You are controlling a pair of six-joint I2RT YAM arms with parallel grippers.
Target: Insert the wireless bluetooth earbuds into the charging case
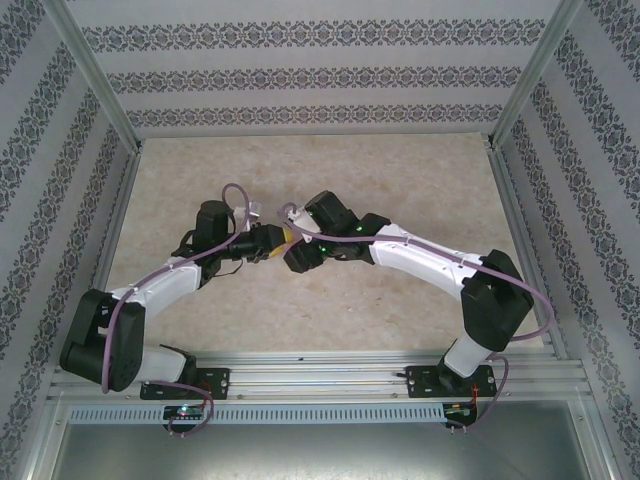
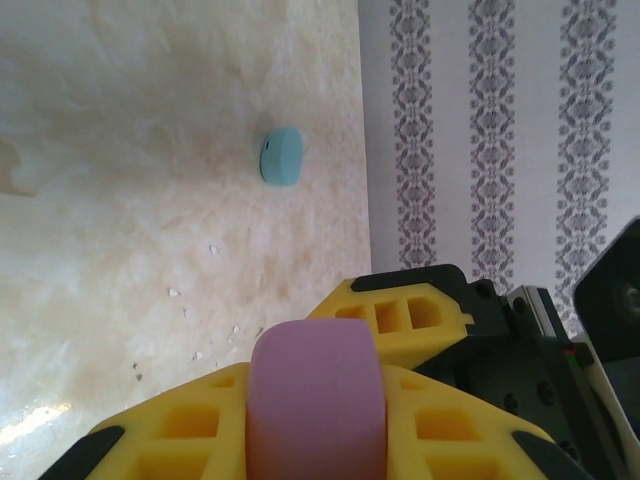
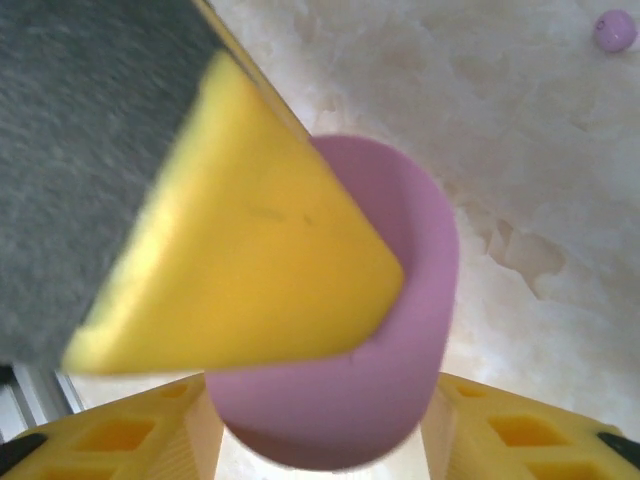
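A pink oval charging case [image 2: 315, 400] hangs above the table, and my left gripper [image 2: 315, 370] is shut on it between yellow fingers. The same case [image 3: 400, 330] also sits between the fingers of my right gripper [image 3: 320, 385], which stand slightly apart from it, open. One left finger [image 3: 250, 260] covers much of the case in the right wrist view. In the top view the left gripper [image 1: 268, 240] and right gripper [image 1: 298, 252] meet at mid-table. A pink earbud [image 3: 614, 30] lies on the table far off. A small light blue rounded piece [image 2: 281, 156] lies near the wall.
The marbled beige tabletop [image 1: 400, 180] is boxed in by patterned walls [image 1: 300, 75] and a metal frame. A metal rail [image 1: 320, 375] runs along the near edge by the arm bases. Small white crumbs [image 2: 212, 250] dot the surface.
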